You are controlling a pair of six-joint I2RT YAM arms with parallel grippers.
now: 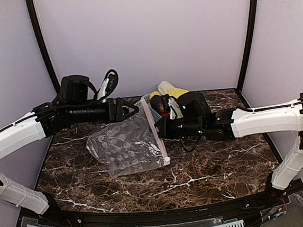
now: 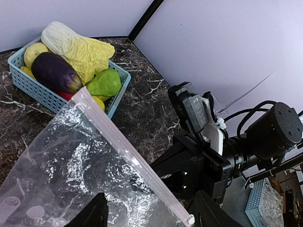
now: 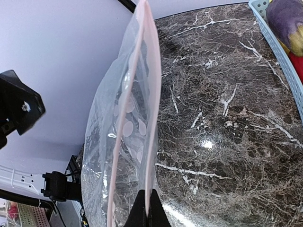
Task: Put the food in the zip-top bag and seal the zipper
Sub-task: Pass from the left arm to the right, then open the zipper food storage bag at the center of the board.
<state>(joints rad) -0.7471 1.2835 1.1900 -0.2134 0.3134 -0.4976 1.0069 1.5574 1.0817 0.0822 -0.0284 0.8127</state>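
Note:
The zip-top bag (image 1: 127, 146), clear with white dots, hangs tilted over the table's middle. Its pink zipper (image 1: 154, 129) runs along its right edge. My right gripper (image 1: 160, 127) is shut on one lip of that zipper (image 3: 151, 109), and the other lip (image 3: 119, 137) stands apart, so the mouth gapes a little. My left gripper (image 1: 135, 108) is open at the bag's upper corner. The zipper (image 2: 128, 153) and the bag (image 2: 57, 165) lie just beyond its fingers (image 2: 92, 215), which hold nothing. The food sits in the basket: yellow cabbage (image 2: 80, 47), purple eggplant (image 2: 54, 71), a green piece (image 2: 105, 82).
The light blue slatted basket (image 2: 28, 80) stands at the back of the dark marble table (image 1: 209, 167), just behind my right arm (image 1: 258, 120). Its corner (image 3: 279, 52) shows close to the held bag. Pale walls enclose the back and sides.

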